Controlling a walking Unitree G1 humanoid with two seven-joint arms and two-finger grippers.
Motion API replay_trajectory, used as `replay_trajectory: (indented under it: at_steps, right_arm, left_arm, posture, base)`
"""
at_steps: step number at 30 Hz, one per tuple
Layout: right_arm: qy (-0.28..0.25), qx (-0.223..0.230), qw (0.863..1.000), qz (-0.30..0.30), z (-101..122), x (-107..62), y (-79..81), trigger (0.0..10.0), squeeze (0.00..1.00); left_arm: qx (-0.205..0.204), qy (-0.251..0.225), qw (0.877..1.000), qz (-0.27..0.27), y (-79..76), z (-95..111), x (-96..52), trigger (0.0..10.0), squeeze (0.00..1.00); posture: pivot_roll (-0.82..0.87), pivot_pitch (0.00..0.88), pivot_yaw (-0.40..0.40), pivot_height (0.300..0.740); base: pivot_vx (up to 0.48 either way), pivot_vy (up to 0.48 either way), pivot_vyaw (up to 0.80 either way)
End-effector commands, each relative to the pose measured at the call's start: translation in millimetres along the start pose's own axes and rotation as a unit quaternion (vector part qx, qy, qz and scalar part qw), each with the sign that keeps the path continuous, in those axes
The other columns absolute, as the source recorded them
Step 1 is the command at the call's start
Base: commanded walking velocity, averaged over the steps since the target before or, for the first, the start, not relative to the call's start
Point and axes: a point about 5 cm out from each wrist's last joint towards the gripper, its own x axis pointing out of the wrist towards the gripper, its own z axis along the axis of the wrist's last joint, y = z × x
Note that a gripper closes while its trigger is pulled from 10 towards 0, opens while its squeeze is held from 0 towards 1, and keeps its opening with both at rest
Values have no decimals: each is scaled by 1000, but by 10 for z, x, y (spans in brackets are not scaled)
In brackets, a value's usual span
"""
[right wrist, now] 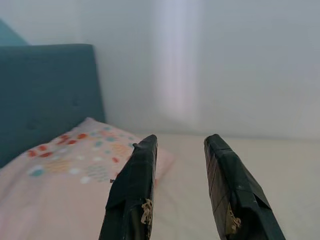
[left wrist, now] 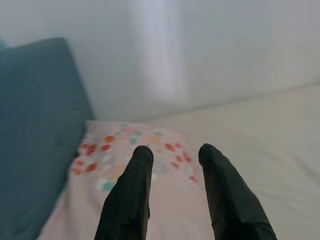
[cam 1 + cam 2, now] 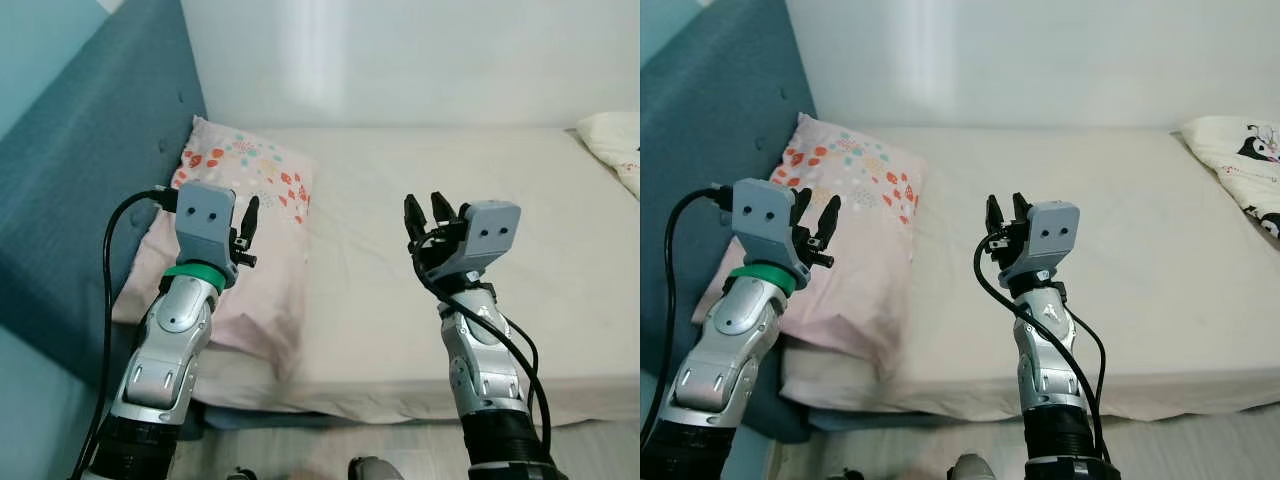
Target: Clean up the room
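Over the bed [image 3: 420, 300], both arms raised, left gripper [image 3: 247, 232] spread above the pink pillow [image 3: 255, 200], right gripper [image 3: 426, 218] spread and empty over bare sheet; both arms still moving.

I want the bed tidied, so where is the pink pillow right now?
The pink pillow lies at the robot's left end of the bed, against the blue headboard, just beyond the raised left hand.
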Motion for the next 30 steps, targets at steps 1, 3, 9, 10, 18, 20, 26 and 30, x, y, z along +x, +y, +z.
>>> replay_trajectory:
  at_steps: [1, 3, 9, 10, 18, 20, 26, 30]
  right_arm:
    - [8, 4, 1000, -4, -52, -35, -3, 10000, 0]
    - [8, 4, 1000, -5, -51, -38, -1, 10000, 0]
    - [11, 4, 1000, -7, -64, -50, 2, 10000, 0]
    - [11, 4, 1000, -7, -64, -50, 2, 10000, 0]
    - [13, 5, 1000, -8, -83, -57, -2, 10000, 0]
    - [15, 6, 1000, -8, -90, -60, 1, 10000, 0]
    - [24, 12, 1000, -7, -120, -70, 9, 10000, 0]
    - [35, 28, 999, -17, -156, -69, -11, 10000, 0]
  left_arm:
    - [5, 7, 1000, -5, -29, -51, -9, 10000, 0]
    - [6, 6, 1000, -6, -30, -51, -8, 10000, 0]
    - [5, 6, 1000, -7, -27, -47, -13, 10000, 0]
    - [5, 6, 1000, -7, -27, -47, -13, 10000, 0]
    - [6, 5, 1000, -8, -25, -50, -7, 10000, 0]
    - [7, 5, 1000, -8, -23, -53, -10, 10000, 0]
    - [5, 5, 1000, -10, -30, -58, -17, 10000, 0]
    - [-10, 19, 999, -34, -70, -90, -32, 10000, 0]
  posture:
    - [-83, 0, 33, 705]
    - [-83, 0, 33, 705]
    - [-81, 0, 38, 705]
    - [-81, 0, 38, 705]
    - [-80, 0, 41, 705]
    - [-80, 0, 41, 705]
    - [-80, 0, 38, 705]
    - [-81, 0, 37, 705]
  base:
    - [-345, 0, 0]
    - [-345, 0, 0]
    - [-359, 0, 0]
    - [-368, 0, 0]
    - [-367, 0, 0]
    - [-368, 0, 0]
    - [-183, 0, 0]
    - [0, 0, -573]
